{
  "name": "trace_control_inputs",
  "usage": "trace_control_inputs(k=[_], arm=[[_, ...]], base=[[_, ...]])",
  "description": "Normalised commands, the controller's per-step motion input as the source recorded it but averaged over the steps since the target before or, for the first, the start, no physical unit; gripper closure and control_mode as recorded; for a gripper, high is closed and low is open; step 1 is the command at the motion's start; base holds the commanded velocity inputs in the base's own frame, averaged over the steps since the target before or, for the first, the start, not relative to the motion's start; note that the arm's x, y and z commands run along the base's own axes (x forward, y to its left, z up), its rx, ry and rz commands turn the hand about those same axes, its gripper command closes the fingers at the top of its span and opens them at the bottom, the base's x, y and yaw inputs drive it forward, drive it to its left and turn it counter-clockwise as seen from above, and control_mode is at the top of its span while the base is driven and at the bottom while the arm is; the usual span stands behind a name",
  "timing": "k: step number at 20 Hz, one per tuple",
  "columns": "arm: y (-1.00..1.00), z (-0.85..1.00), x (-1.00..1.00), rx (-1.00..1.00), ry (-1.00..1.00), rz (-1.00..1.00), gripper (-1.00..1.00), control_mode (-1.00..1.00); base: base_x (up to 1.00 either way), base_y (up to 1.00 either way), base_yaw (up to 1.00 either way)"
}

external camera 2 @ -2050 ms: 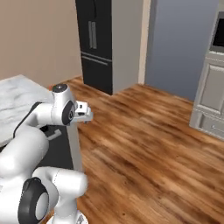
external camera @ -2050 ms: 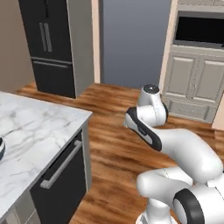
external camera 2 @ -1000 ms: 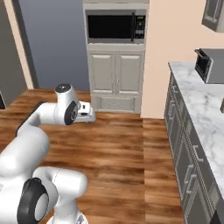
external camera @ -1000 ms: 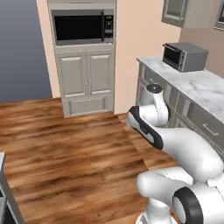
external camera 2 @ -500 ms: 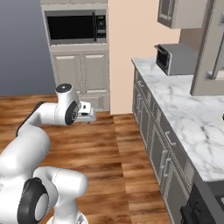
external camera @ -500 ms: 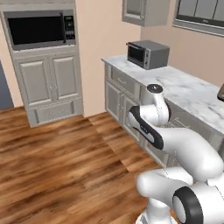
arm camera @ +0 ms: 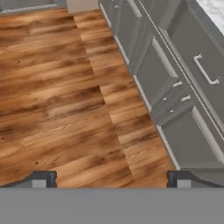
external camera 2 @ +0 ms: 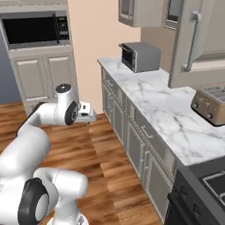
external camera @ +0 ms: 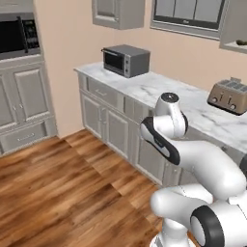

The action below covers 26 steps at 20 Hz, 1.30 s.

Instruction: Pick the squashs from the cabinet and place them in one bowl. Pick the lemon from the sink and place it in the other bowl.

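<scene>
The two-finger gripper (arm camera: 112, 179) is held over warm brown wooden plank flooring (arm camera: 57, 96), its dark fingertips (arm camera: 41, 178) spread wide with nothing between them. Grey panelled base cabinet doors (arm camera: 183, 96) run alongside. On the white marbled countertop (external camera 2: 154, 101), a dark grey boxy toaster oven (external camera: 126, 60) and a beige slotted toaster (external camera: 228, 95) stand well apart. A beige-grey wall cabinet (external camera 2: 200, 41) with a bar handle is seen at upper right; its contents cannot be told.

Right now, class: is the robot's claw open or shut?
Open. In the hand view the claw has its two dark fingertips far apart at the bottom, with bare wood floor between them and nothing held.
</scene>
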Motion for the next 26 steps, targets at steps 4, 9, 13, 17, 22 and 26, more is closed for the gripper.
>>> trace_control_inputs(k=[4,9,13,17,22,26], arm=[[0.00,0.00,0.00,0.00,0.00,0.00,-1.00,1.00],[0.00,0.00,0.00,0.00,0.00,0.00,-1.00,1.00],[0.00,0.00,0.00,0.00,0.00,0.00,-1.00,1.00],[0.00,0.00,0.00,0.00,0.00,0.00,-1.00,1.00],[0.00,0.00,0.00,0.00,0.00,0.00,-1.00,1.00],[0.00,0.00,0.00,0.00,0.00,0.00,-1.00,1.00]], base=[[0.33,0.00,-0.44],[0.81,0.00,-0.34],[0.95,0.02,-0.29],[0.70,0.16,-0.34],[0.51,0.24,-0.47],[0.44,0.26,-0.49]])
